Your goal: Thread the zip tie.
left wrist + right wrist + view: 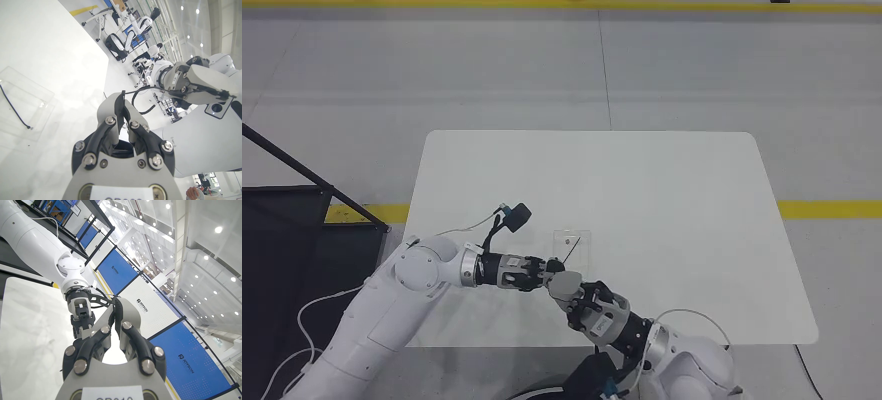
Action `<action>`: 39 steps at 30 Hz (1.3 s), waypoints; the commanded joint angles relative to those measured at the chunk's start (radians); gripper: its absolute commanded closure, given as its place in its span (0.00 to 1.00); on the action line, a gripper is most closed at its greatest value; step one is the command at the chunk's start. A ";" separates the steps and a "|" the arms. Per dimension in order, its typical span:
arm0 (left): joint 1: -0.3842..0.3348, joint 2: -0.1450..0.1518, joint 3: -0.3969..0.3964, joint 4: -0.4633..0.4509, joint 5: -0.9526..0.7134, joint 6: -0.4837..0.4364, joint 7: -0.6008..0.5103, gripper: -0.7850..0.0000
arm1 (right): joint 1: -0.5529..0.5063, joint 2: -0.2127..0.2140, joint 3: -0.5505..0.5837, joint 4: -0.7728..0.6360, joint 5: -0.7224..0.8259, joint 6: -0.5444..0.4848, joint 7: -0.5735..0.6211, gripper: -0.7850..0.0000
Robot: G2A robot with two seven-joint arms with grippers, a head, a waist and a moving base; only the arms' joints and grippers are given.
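A thin black zip tie [140,89] hangs in the air between my two grippers, just above the table's front part. My left gripper [122,97] is shut on one end of it. My right gripper [115,302] is shut, with the strap's other end crossing its fingertips. From the top view the left gripper [540,270] and the right gripper [560,284] meet tip to tip. In the left wrist view the right gripper [226,94] faces mine a short way off. A second black zip tie [13,108] lies in a clear flat tray [40,92].
The clear tray [572,243] lies just beyond the grippers on the white table [672,200]. The table's front edge [492,345] is close below both arms. A black frame [287,160] stands off the table's left side.
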 commanded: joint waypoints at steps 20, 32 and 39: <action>-0.001 0.013 0.003 0.005 -0.009 -0.020 0.020 1.00 | 0.032 0.017 -0.016 0.002 -0.022 -0.117 0.023 1.00; -0.001 0.018 0.002 0.004 -0.007 -0.023 0.023 1.00 | 0.044 0.026 -0.023 0.003 -0.030 -0.149 0.050 1.00; -0.002 0.021 0.005 -0.001 0.008 -0.024 0.024 1.00 | 0.037 0.028 -0.023 -0.004 -0.029 -0.121 0.093 1.00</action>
